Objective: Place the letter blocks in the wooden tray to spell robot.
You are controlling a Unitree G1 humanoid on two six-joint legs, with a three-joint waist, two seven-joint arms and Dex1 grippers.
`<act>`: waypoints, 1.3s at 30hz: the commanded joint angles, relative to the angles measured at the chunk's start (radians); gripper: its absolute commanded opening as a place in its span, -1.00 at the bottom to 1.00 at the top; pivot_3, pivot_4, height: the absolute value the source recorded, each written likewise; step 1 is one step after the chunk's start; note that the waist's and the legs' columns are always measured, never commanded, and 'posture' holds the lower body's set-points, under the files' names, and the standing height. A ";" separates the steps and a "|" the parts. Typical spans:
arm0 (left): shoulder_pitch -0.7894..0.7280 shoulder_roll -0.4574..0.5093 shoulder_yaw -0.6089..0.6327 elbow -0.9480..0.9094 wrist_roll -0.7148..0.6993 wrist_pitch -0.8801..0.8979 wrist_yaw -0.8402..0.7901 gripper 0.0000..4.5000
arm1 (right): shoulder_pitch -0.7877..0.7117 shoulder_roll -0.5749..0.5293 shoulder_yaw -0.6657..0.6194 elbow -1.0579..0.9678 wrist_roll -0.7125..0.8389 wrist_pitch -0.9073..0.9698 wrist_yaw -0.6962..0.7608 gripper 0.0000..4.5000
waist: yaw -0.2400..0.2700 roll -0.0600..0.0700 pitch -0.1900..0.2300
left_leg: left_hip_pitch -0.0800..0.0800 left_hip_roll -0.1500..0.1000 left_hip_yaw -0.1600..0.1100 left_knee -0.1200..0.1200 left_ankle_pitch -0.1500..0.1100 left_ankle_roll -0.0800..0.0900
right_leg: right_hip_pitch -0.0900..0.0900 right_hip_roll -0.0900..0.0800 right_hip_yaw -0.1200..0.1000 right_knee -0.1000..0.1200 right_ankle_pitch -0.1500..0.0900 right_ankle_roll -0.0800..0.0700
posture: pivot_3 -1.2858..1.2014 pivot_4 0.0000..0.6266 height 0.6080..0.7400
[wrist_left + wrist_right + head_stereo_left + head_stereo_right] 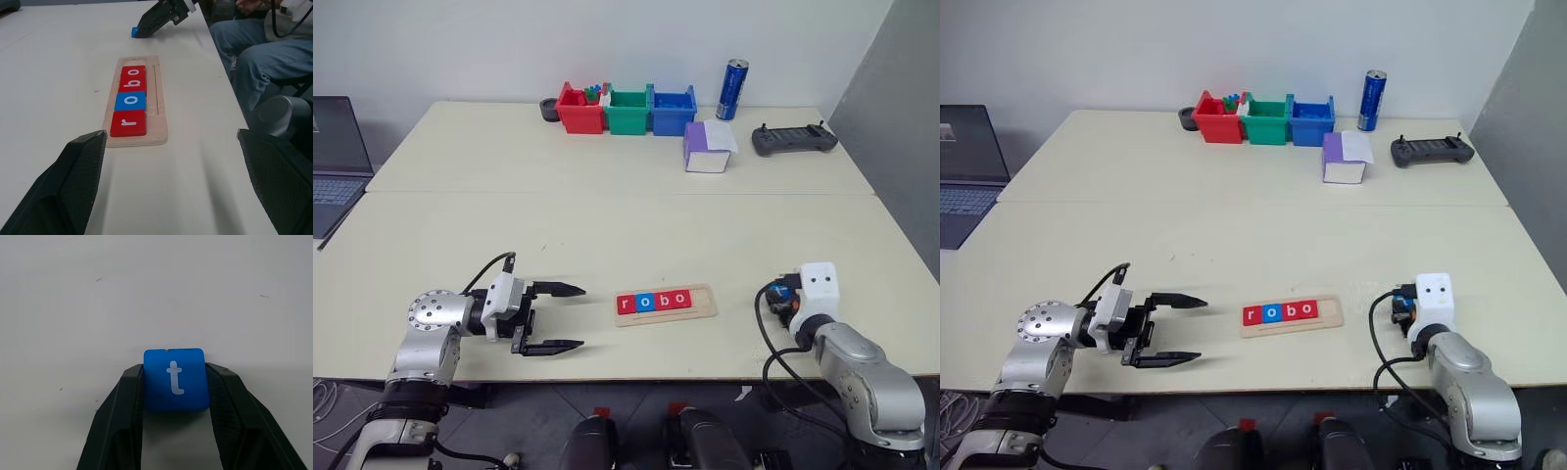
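My right hand holds the blue t block tight, just above the tabletop; my left hand is wide open beside the wooden tray; r, o, b, o blocks sit inside it.

Bare table around wooden tray

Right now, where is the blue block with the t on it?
The blue t block sits pinched between the right gripper's jaws, over the table, to the right of the wooden tray.
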 commanded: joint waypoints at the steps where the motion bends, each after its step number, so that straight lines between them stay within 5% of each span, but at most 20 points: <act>1: -0.011 0.001 0.004 -0.014 -0.004 -0.010 -0.007 1.00 | -0.009 0.003 0.030 0.011 0.004 0.029 0.005 -0.02 | 0.000 -0.001 -0.001 | 0.000 0.000 0.000 0.000 0.000 0.000 | 0.000 0.000 0.000 0.000 0.000 0.000 | 0.03 -0.52 1.00; 8: 0.021 0.008 0.020 -0.054 -0.019 0.006 0.014 1.00 | -0.071 -0.118 0.051 0.045 0.012 0.064 0.088 0.98 | 0.000 -0.002 -0.001 | 0.000 0.000 0.000 0.000 0.000 0.000 | 0.000 0.000 0.000 0.000 0.000 0.000 | 0.03 -0.52 1.00; 12: 0.040 0.013 0.027 -0.067 -0.018 0.004 0.026 1.00 | -0.114 -0.293 0.017 0.119 0.086 -0.022 0.305 0.98 | 0.005 -0.002 -0.001 | 0.000 -0.001 0.000 0.000 0.000 0.000 | 0.000 0.000 0.000 -0.001 0.000 0.000 | 0.03 -0.52 1.00; 20: 0.044 0.020 0.034 -0.068 -0.015 0.004 0.035 1.00 | -0.198 -0.630 0.092 0.492 0.112 -0.604 0.986 0.98 | 0.011 -0.002 0.000 | -0.001 -0.001 0.000 0.001 -0.001 0.002 | 0.000 0.000 -0.001 -0.002 0.000 0.000 | 0.03 -0.52 1.00; 28: 0.052 0.036 0.046 -0.088 -0.019 0.009 0.041 1.00 | -0.398 -0.663 0.216 0.884 0.029 -0.985 1.312 0.98 | 0.012 -0.002 0.000 | -0.001 -0.001 0.000 0.001 -0.001 0.002 | 0.001 0.000 -0.001 -0.001 0.000 0.000 | 0.03 -0.52 1.00; 39: 0.165 0.049 0.079 -0.179 -0.029 0.014 0.092 1.00 | -0.514 -0.636 0.316 1.120 -0.097 -1.198 1.405 0.98 | 0.015 -0.001 0.001 | 0.001 -0.001 0.001 0.002 -0.001 0.001 | 0.001 -0.001 0.000 0.000 0.000 0.000 | 0.03 -0.52 1.00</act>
